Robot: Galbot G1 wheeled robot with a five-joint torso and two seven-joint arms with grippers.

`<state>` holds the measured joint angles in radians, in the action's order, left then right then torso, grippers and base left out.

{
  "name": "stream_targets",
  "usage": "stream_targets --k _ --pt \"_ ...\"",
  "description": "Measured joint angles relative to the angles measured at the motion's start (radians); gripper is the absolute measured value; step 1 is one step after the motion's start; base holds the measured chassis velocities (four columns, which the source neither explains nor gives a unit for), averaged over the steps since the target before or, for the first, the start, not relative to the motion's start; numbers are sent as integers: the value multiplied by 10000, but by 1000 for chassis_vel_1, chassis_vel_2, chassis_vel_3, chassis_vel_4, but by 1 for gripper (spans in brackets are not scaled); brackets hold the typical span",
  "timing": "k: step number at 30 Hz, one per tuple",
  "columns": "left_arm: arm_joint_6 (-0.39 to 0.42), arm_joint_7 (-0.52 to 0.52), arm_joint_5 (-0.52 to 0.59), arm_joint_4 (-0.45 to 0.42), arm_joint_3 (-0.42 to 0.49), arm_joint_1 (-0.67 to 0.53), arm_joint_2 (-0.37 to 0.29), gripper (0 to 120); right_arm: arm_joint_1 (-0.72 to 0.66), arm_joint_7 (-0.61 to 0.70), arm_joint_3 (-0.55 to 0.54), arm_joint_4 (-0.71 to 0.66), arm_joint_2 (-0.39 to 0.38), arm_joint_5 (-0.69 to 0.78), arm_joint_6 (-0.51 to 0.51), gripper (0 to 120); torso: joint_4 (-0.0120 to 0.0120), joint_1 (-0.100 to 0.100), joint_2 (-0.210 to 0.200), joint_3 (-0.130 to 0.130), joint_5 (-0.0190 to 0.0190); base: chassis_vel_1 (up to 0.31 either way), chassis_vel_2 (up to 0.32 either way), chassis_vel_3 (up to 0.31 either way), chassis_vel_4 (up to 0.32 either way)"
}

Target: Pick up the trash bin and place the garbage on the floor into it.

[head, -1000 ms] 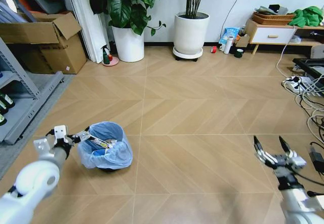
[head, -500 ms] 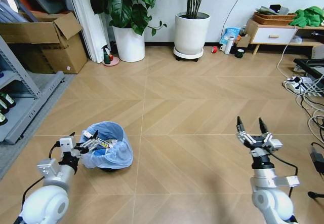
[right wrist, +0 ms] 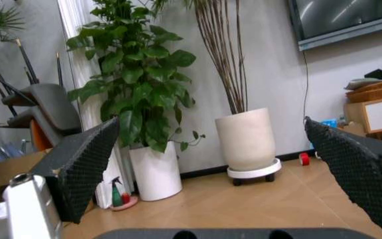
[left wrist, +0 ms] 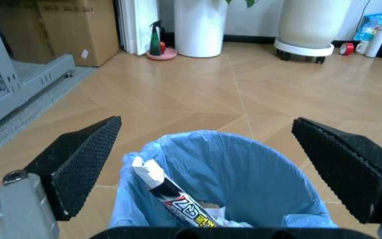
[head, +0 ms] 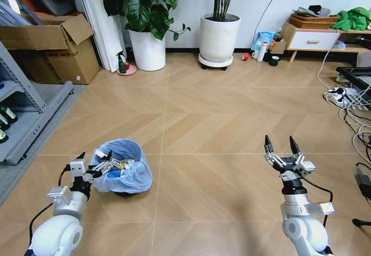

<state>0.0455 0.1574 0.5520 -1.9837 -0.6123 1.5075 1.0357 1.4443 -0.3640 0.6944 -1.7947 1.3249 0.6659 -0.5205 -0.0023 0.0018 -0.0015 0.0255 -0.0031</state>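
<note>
- Head view: a room with a light tan wood-look floor (head: 220, 123) laid in a chevron pattern, white plant pots (head: 218, 37) along the far wall, a cardboard box (head: 52, 46) and grey shelving (head: 23, 114) to the left, and a low wooden cabinet (head: 316, 37) to the right. The trash bin (head: 120, 169) stands on the floor at the robot's near left, a small round dark bin lined with a crinkly light-blue bag. The left pincer (head: 93, 164) sits at its rim with the fingers spread apart. The right pincer (head: 282, 150) hangs over bare floor well apart from the bin, fingers parted and holding nothing.
- Left wrist view: the black, grid-textured fingers (left wrist: 78, 159) stand wide to either side of the bin's mouth (left wrist: 224, 179). Inside lie a flat printed packet (left wrist: 177, 196) leaning on the thin, shiny liner and some white crumpled paper below it.
- Right wrist view: the ribbed fingers (right wrist: 85, 164) are spread wide, framing leafy plants (right wrist: 144, 94) and a smooth round pot (right wrist: 247, 139).
- Judgement: the garbage looks to be in the bin already, with no litter left on the nearby floor, so the task seems at or near its end. Any next grip on the rim would need care, as the slippery liner could slide.
</note>
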Motion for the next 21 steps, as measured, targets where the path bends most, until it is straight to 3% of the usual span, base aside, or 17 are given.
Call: stream_targets --k 21 --pt "34 31 50 1 16 -9 -24 100 12 12 19 -12 -6 -6 18 100 0 0 0 0 0 0 0 0 0"
